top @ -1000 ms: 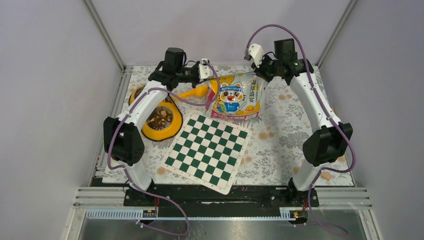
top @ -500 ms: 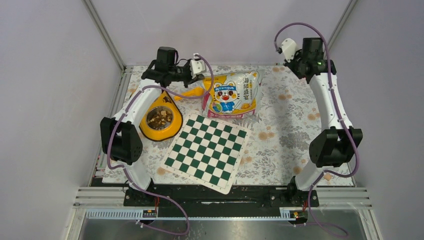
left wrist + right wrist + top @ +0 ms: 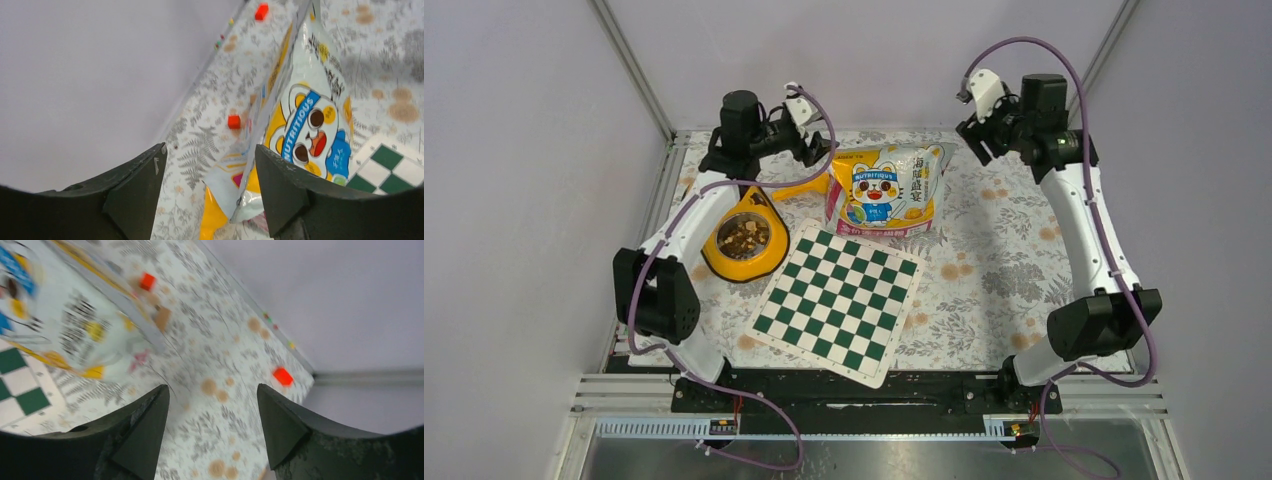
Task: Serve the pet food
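The pet food lies as brown kibble in the steel dish of a yellow bowl at the left. The printed food bag rests on the table behind the checkerboard. A yellow scoop lies between the bowl and the bag. My left gripper hangs open just left of the bag's top corner, gripping nothing. In the left wrist view the bag and scoop lie below the open left gripper. My right gripper is open and empty above the bag's right corner, and the right wrist view shows the right gripper over bare cloth.
A green and white checkerboard lies at the table's middle front. Small red cubes and a tan block are scattered on the floral cloth near the back wall. Frame posts stand at both back corners.
Both grippers have opened and let go of the bag. The bag has slid a little to the left. The left arm drew back left; the right arm rose away from the bag.
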Robot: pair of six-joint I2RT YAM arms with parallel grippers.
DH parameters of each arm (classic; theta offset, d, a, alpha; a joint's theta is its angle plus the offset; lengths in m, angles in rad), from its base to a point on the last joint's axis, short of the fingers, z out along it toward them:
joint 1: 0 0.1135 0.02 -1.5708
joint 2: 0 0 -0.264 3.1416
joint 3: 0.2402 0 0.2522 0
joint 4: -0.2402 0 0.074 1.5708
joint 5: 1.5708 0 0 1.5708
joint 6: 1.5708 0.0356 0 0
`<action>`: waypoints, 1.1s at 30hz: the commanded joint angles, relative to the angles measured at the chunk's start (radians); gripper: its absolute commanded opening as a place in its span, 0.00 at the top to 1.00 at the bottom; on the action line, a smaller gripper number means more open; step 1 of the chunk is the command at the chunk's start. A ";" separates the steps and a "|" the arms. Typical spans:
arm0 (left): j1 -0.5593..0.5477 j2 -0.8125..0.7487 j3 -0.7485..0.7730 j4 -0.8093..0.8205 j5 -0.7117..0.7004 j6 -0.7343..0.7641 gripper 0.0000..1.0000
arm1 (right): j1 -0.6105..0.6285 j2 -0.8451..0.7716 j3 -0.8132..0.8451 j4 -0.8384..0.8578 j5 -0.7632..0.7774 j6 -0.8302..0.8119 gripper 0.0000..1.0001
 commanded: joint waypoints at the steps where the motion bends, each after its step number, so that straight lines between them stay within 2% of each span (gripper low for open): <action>1: 0.000 -0.117 -0.096 0.369 -0.053 -0.242 0.33 | 0.119 0.001 0.003 0.081 -0.157 0.044 0.27; 4: -0.001 -0.188 -0.205 0.531 -0.146 -0.353 0.31 | 0.182 0.067 0.055 0.099 -0.198 0.053 0.27; 7: 0.000 -0.271 -0.299 0.607 -0.247 -0.436 0.29 | 0.215 0.143 0.121 0.116 -0.259 0.084 0.28; 11: 0.000 -0.391 -0.393 0.602 -0.352 -0.533 0.27 | 0.247 0.235 0.190 0.127 -0.293 0.090 0.31; 16: -0.001 -0.495 -0.466 0.591 -0.380 -0.573 0.26 | 0.265 0.320 0.247 0.104 -0.332 0.079 0.36; 20: -0.001 -0.539 -0.488 0.589 -0.377 -0.609 0.25 | 0.279 0.369 0.291 0.052 -0.350 0.066 0.52; 25: -0.001 -0.583 -0.514 0.581 -0.405 -0.626 0.25 | 0.299 0.383 0.347 -0.006 -0.253 0.067 1.00; 33: -0.001 -0.642 -0.552 0.559 -0.506 -0.619 0.25 | 0.299 0.168 0.302 0.119 -0.142 0.154 1.00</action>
